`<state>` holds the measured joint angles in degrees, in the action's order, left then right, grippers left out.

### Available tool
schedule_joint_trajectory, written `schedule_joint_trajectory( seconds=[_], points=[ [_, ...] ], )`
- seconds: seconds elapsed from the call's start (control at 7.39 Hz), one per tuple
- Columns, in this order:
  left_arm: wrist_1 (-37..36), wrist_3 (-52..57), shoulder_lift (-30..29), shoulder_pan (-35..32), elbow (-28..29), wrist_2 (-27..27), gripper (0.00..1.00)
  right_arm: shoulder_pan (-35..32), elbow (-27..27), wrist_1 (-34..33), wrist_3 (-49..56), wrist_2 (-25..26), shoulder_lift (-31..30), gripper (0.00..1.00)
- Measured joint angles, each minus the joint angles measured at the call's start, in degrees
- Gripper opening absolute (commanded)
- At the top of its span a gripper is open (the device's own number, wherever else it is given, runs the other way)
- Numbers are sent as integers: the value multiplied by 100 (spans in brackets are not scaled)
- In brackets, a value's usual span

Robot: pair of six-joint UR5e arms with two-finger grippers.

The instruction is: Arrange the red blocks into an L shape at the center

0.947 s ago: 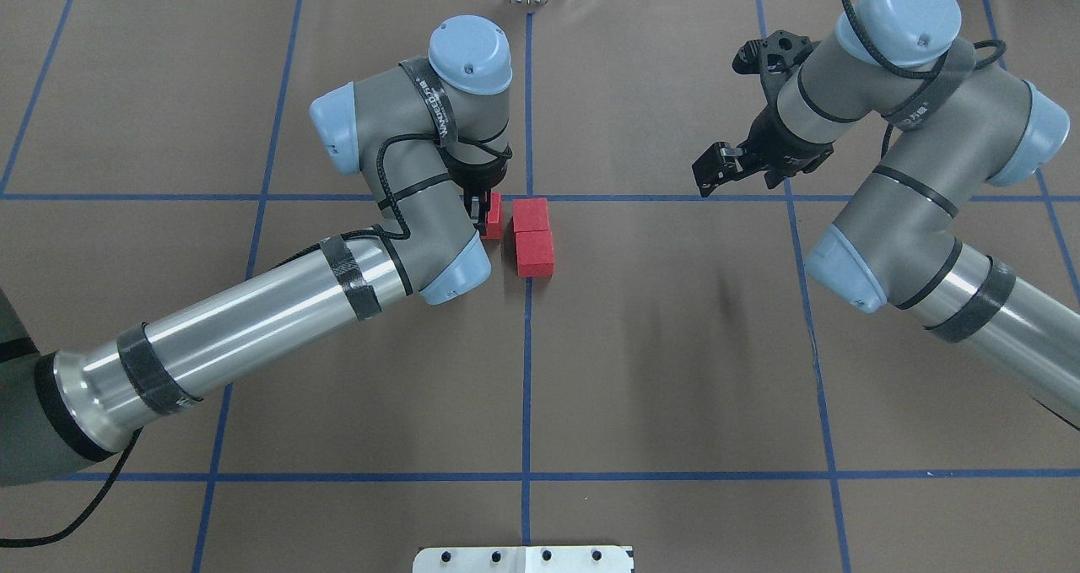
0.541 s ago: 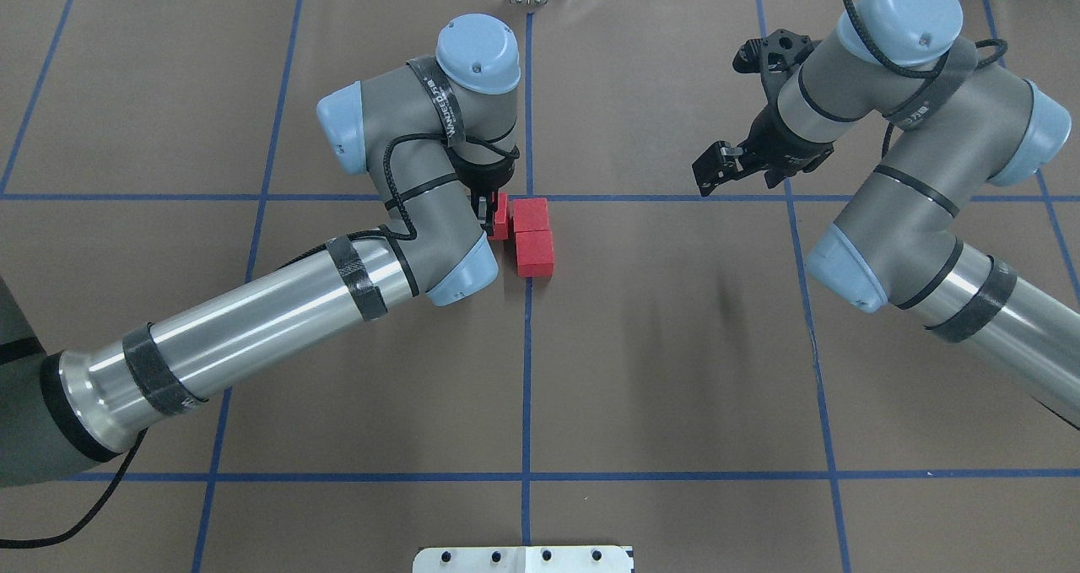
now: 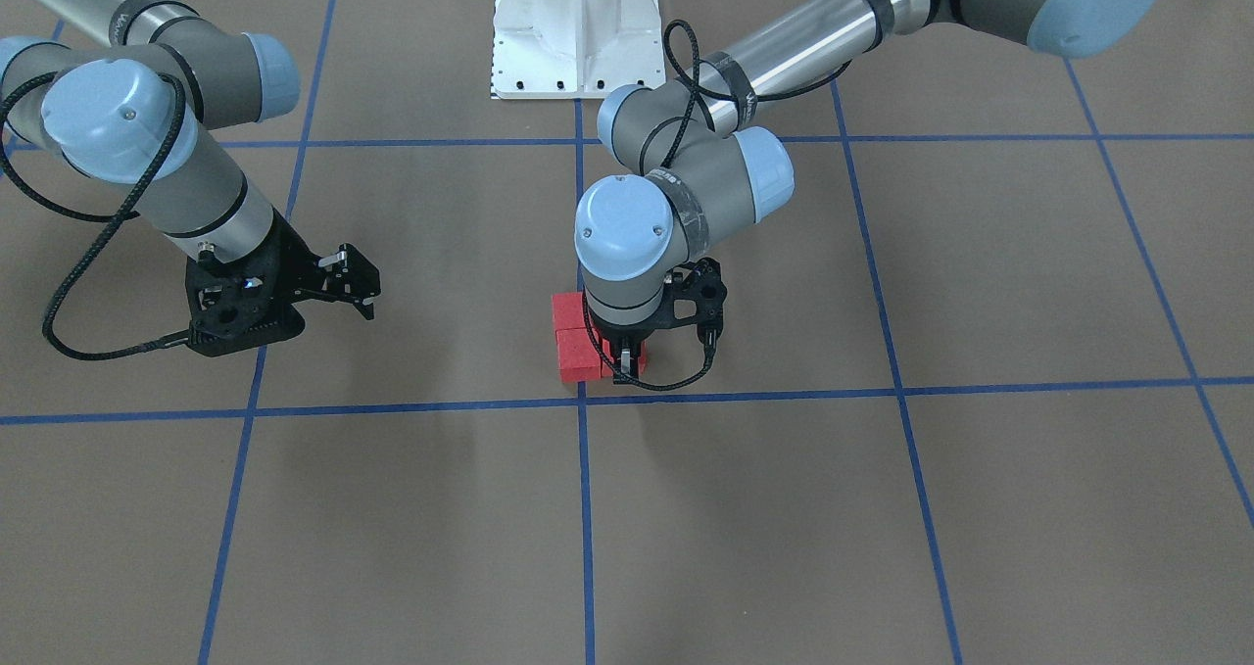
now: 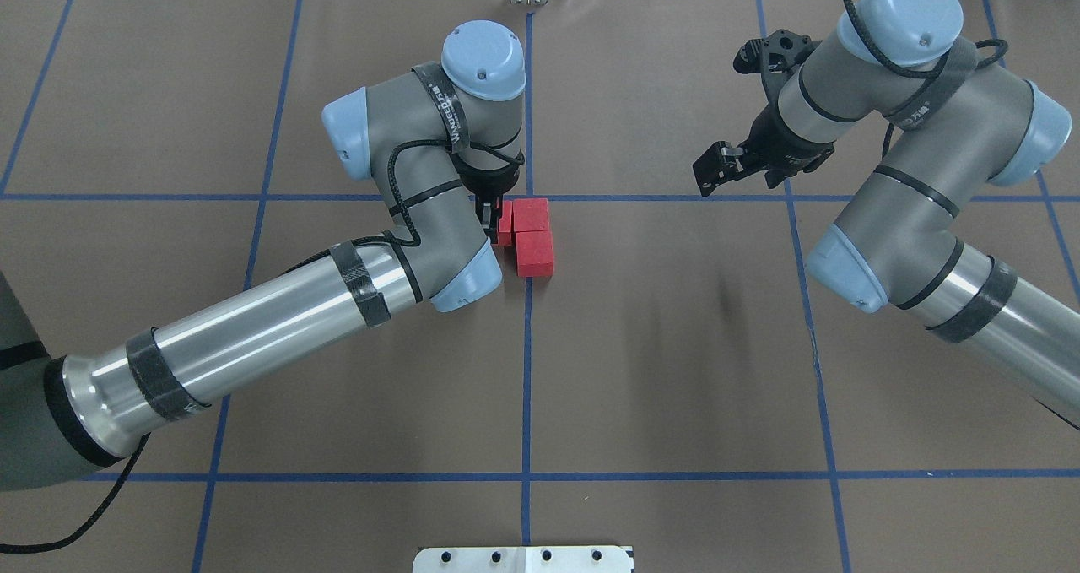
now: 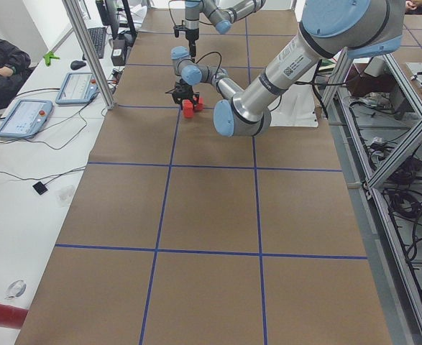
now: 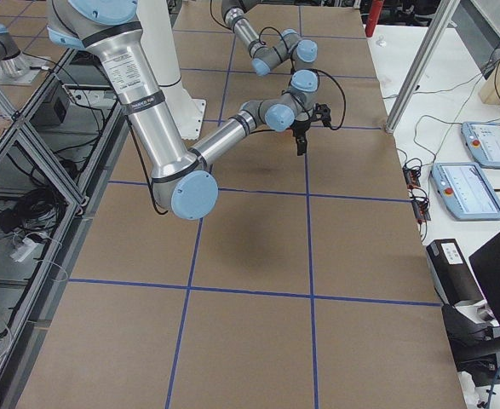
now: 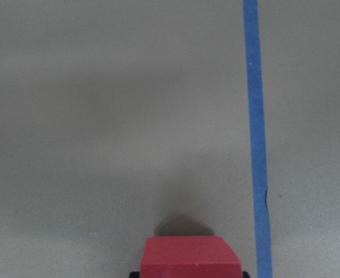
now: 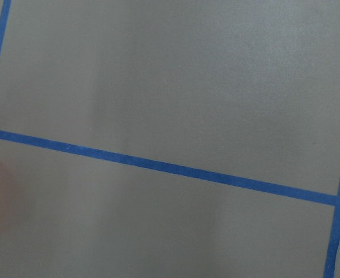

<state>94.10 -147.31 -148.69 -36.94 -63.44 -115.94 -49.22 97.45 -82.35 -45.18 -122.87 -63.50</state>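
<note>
Though half hidden under its wrist, left gripper (image 4: 492, 215) opening to release a third red block (image 4: 504, 221), mid-frame, just left of two touching red blocks (image 4: 534, 251) below the center (image 4: 528, 197); farther, upper right, right gripper (image 4: 711, 170) spread wide

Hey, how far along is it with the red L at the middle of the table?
Done: two red blocks sit touching in a line by the center crossing. In hand: the left hand is letting go of the third block beside the pair's far end. Left: let go fully, pull away. The right hand hangs aside.
</note>
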Motion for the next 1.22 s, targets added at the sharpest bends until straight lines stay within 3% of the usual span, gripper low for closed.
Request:
schedule_joint_trajectory(
  seconds=[0.41,0.68,0.95,1.22],
  points=[
    [-134,76,-15,-43,-87,-2,100,0,-3,-23,0,-10,7,99],
    [-647,811,10,-196,-360,6,100,-25,29,-54,0,-29,-12,99],
    [-1101,2099,346,-423,-955,16,100,-59,101,-27,0,-23,-167,99],
    [-1191,3526,1330,-626,-2046,44,100,-125,200,17,18,39,-395,99]
  ],
)
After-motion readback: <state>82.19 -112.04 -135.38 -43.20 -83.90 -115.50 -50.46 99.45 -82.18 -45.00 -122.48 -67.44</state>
